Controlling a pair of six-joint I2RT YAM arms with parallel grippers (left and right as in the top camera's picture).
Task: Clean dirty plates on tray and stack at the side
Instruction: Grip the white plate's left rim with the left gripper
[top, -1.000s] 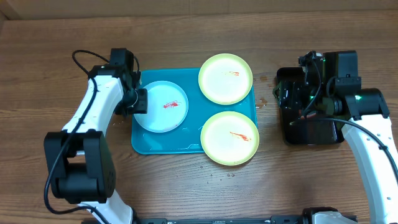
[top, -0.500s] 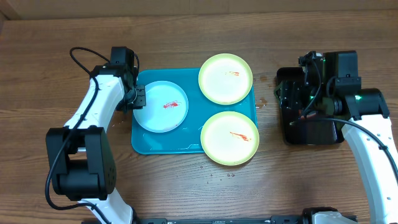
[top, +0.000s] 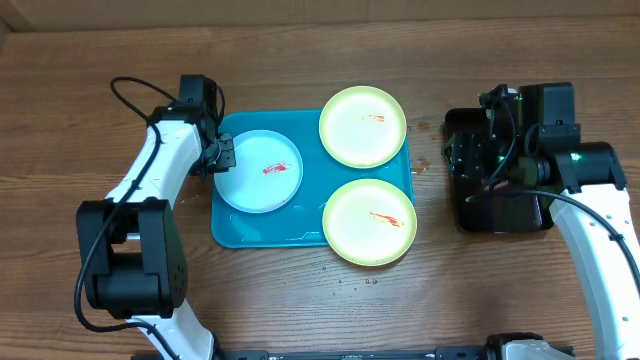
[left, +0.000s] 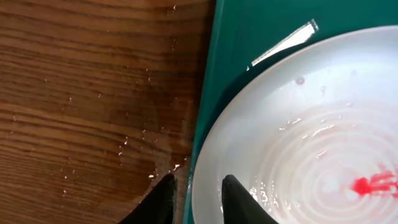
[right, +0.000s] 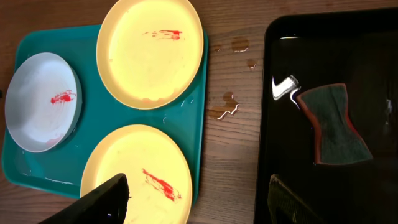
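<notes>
The light blue plate (top: 260, 172) lies at the left of the turquoise tray (top: 230, 232), with a red smear in its centre. Two yellow-green plates, one at the back (top: 362, 126) and one at the front (top: 369, 221), overhang the tray's right side, each with a red smear. My left gripper (left: 199, 194) is narrowly open. Its fingers straddle the blue plate's (left: 298, 124) left rim and the tray's (left: 249, 25) left edge. My right gripper (right: 199, 199) is wide open and empty, above the gap between the front yellow plate (right: 134, 174) and the black tray (right: 373, 180).
A glossy black tray (top: 500, 212) at the right holds water and a sponge (right: 334, 124). Water drops (right: 227, 106) lie on the wooden table between the two trays. More drops lie on the wood left of the turquoise tray (left: 143, 143).
My left gripper has shifted slightly back along the blue plate's left rim. The plates and the right arm have not moved.
</notes>
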